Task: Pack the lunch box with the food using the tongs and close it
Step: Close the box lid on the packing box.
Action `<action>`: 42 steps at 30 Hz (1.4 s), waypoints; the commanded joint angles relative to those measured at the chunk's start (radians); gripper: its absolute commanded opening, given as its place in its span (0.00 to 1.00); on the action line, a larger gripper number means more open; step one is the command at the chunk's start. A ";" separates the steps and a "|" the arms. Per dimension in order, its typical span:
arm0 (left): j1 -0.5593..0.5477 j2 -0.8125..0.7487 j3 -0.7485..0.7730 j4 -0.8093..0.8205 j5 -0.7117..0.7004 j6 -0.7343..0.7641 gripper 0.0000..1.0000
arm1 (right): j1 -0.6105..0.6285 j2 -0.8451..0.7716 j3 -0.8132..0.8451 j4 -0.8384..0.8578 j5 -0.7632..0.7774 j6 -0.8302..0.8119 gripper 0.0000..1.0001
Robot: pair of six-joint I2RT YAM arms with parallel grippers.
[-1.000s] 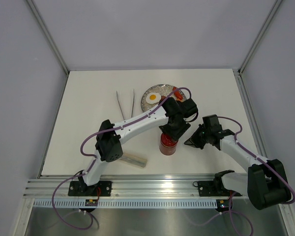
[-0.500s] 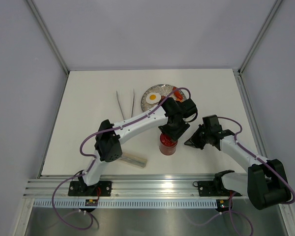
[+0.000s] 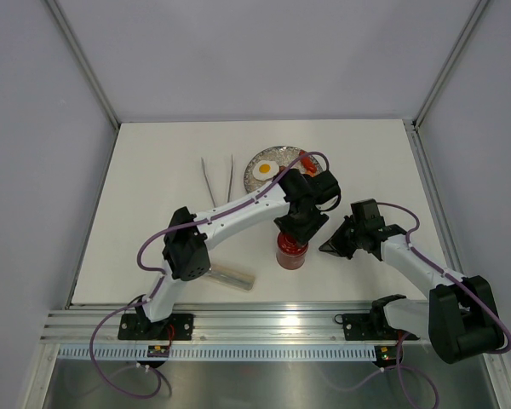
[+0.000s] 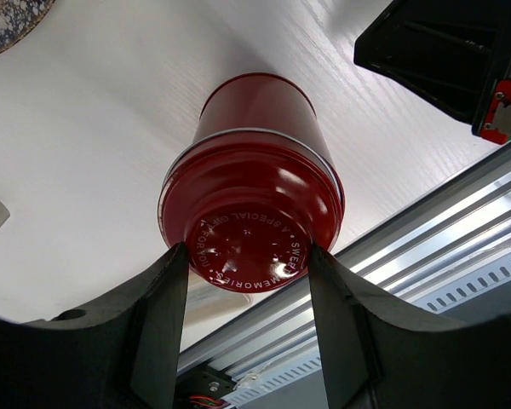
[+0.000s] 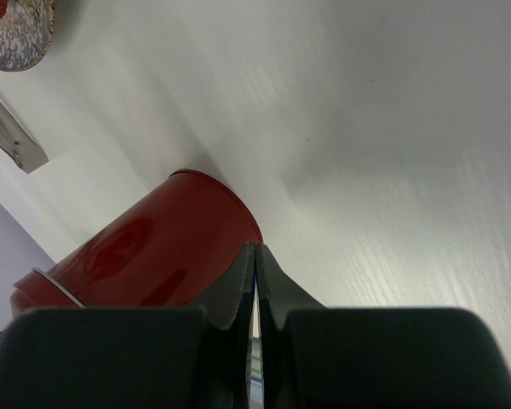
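1. Table [image 3: 153,170]: nothing I can see has moved over the last second. Both arms sit frozen around the lunch box [image 3: 291,251], so I judge the task paused at its first step, opening.
2. Plate [image 3: 277,153]: only the overhead view shows the fried egg [image 3: 264,169] lying on it, unpacked. The wrist views catch just part of the plate, with some red food in the right one.
3. Lunch box: upright near the table's front edge, under the left gripper, lid [image 4: 251,204] on.
4. Left gripper [image 4: 249,256]: from overhead it hides part of the lid. Its wrist view shows fingers flanking the lid's near side, but I cannot tell whether they clamp it or merely straddle it.
5. Tongs [image 3: 217,179]: lying left of the plate, untouched, plain only from overhead.
6. Right gripper [image 5: 255,256]: clenched on nothing, tip just beside the box's wall, which only its own wrist view shows clearly.
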 commanded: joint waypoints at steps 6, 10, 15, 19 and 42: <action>-0.004 0.039 -0.038 -0.002 0.037 0.006 0.01 | 0.007 -0.001 0.001 0.020 0.000 0.001 0.07; -0.004 0.039 -0.039 -0.002 0.037 0.003 0.01 | 0.006 -0.002 -0.004 0.020 0.002 0.001 0.07; -0.004 0.039 -0.050 0.011 0.037 0.003 0.01 | 0.006 -0.007 -0.007 0.020 0.000 0.002 0.07; -0.004 0.049 -0.050 0.009 0.037 0.007 0.01 | 0.006 -0.013 -0.007 0.019 -0.001 -0.001 0.07; -0.004 -0.038 -0.071 0.095 0.013 -0.024 0.87 | 0.006 -0.177 0.047 -0.154 0.103 -0.030 0.09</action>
